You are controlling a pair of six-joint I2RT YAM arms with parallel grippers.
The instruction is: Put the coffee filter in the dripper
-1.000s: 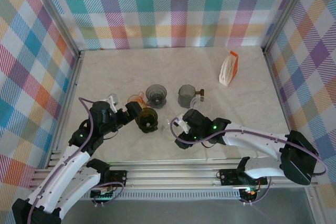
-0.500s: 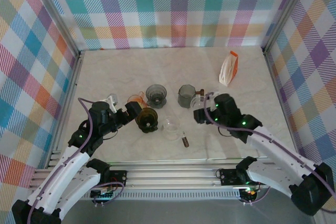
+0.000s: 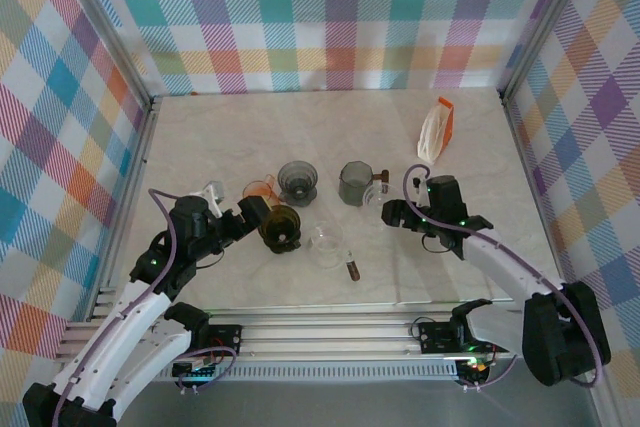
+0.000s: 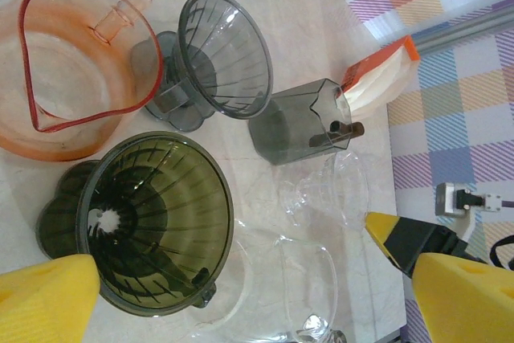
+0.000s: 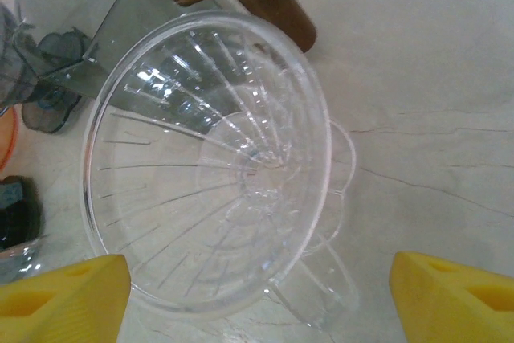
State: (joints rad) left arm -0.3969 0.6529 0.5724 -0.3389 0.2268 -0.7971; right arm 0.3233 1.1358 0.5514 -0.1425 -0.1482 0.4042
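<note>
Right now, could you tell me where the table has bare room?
The pale marble tabletop is bare behind the smoky grey plastic dripper, left of the orange-and-white filter pack. The middle, around that dripper, is crowded.

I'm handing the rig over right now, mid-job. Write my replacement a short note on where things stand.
Left gripper: open, empty, poised at the olive-green dripper.
Right gripper: open, empty, fingers on either side of the clear dripper, which sits next to the grey server.
Filters: in the orange-and-white filter pack, standing at the back right of the table, well away from both grippers.
Done: no dripper in view has a filter in it.
Left: take a filter from the pack and seat it in a dripper.
</note>
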